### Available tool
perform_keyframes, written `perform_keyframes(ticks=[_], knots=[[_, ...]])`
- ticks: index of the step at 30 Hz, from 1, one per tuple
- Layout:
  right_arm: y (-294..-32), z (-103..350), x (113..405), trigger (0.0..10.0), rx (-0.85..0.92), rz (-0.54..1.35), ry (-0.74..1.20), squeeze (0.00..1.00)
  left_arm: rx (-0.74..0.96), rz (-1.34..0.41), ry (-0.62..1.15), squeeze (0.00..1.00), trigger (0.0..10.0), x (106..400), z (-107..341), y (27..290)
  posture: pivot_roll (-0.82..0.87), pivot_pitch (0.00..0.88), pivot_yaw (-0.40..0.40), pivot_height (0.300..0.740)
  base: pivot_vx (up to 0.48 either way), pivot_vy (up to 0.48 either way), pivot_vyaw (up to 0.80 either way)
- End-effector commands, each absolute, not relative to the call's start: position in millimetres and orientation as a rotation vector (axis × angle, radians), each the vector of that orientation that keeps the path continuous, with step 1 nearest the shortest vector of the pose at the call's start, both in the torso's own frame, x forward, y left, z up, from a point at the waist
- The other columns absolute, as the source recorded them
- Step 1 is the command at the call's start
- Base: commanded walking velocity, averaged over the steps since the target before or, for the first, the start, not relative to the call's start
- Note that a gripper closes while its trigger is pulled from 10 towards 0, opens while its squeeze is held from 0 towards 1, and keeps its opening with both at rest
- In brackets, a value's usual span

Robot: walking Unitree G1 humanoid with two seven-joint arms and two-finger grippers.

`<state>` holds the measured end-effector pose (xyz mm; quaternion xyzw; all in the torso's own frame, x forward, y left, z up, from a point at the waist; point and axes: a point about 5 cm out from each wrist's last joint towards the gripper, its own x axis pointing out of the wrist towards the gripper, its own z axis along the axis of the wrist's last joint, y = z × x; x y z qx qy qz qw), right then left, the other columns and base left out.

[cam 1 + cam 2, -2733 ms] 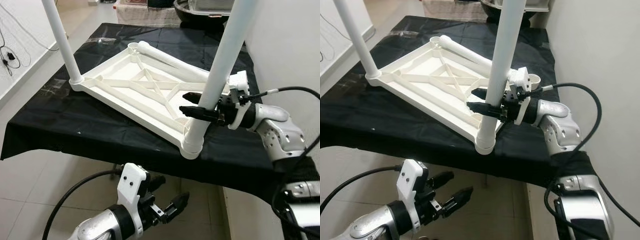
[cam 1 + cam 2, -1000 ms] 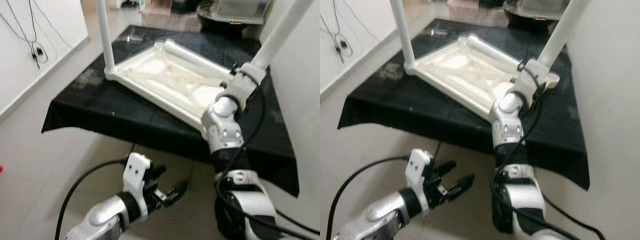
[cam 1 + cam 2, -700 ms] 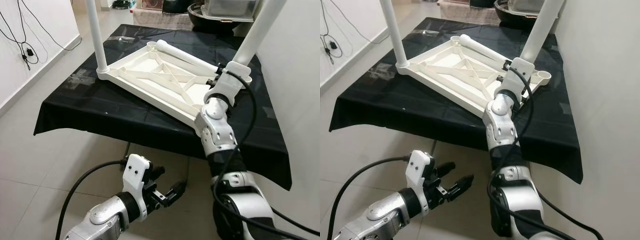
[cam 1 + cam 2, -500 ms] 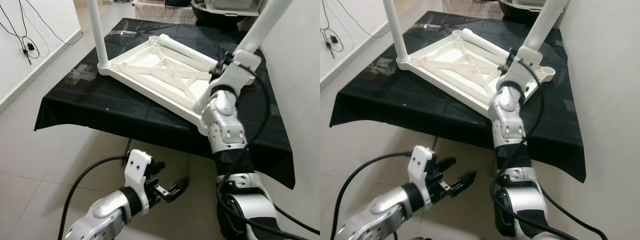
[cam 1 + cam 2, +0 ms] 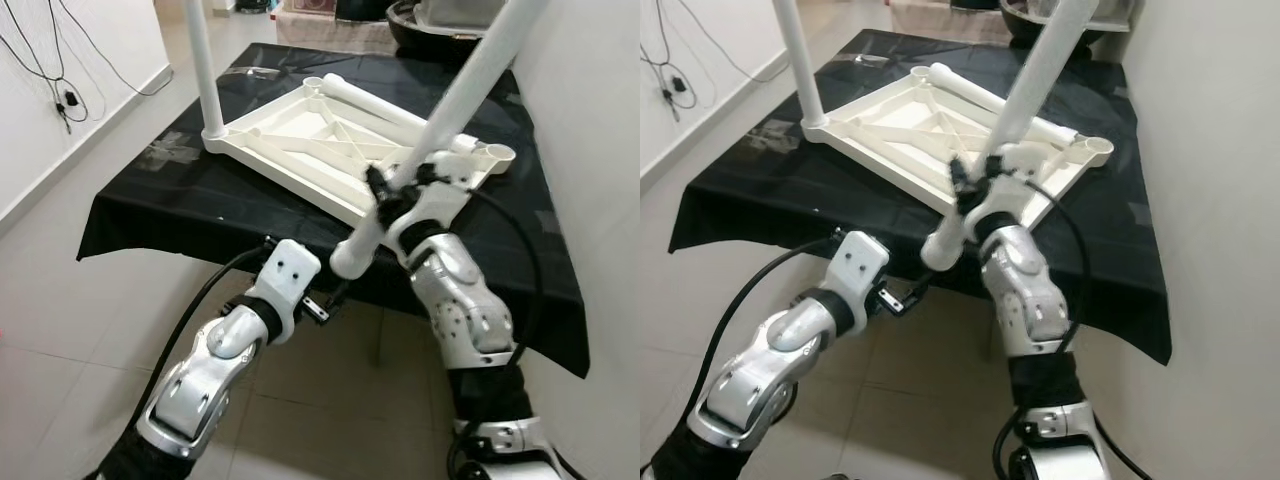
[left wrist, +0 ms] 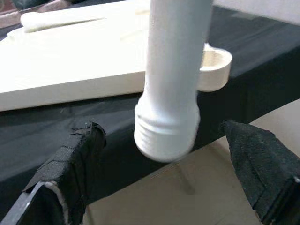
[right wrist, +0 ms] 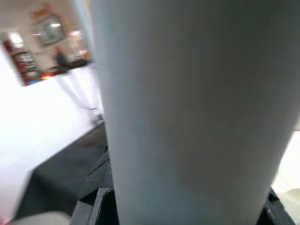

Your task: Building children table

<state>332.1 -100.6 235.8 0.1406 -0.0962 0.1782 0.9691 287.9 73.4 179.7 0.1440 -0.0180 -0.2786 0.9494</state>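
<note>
The white tabletop (image 5: pixel 300 135) lies upside down on the black-covered table (image 5: pixel 170 205). One white leg (image 5: pixel 200 60) stands screwed in at its far left corner. A second leg (image 5: pixel 375 98) lies loose along the far edge. My right gripper (image 5: pixel 385 190) is shut on a third leg (image 5: pixel 455 95), held tilted with its threaded end (image 6: pixel 168 126) hanging free in front of the table edge. My left gripper (image 6: pixel 161 136) is open, its fingers (image 6: pixel 70 168) on either side of that threaded end and not touching it. An empty socket (image 5: pixel 497 153) shows at the tabletop's right corner.
A white wall (image 5: pixel 590 120) runs close along the table's right side. Tiled floor (image 5: pixel 70 330) opens to the left and in front. Cables (image 5: pixel 60 90) hang on the left wall. A dark tub (image 5: pixel 440 15) stands beyond the table.
My left arm has moved over to the leg's lower end. The leg in my right gripper now tilts, its end hanging free off the tabletop.
</note>
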Motion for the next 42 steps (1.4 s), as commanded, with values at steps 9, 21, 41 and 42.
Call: perform_keyframes(ticks=[9,21,41,42], knots=[[-92,236,311,10.0,0.311,0.501,-0.164,0.00,0.344,-0.596,0.005,0.00,10.0,292,159,67,0.15,0.052,-0.033,0.740,0.000,0.000,0.00],[-87,239,296,10.0,0.327,0.577,-0.144,0.00,0.366,-0.623,0.012,0.00,10.0,294,148,65,0.14,0.040,-0.026,0.740,0.000,0.000,0.00],[-77,239,285,10.0,0.322,0.644,-0.124,0.00,0.360,-0.663,-0.009,0.00,0.0,293,143,61,0.13,0.026,-0.024,0.740,0.000,0.000,0.00],[-78,240,285,10.0,0.319,0.643,-0.126,0.00,0.361,-0.664,-0.010,0.00,0.0,293,143,61,0.13,0.026,-0.024,0.740,0.000,0.000,0.00]])
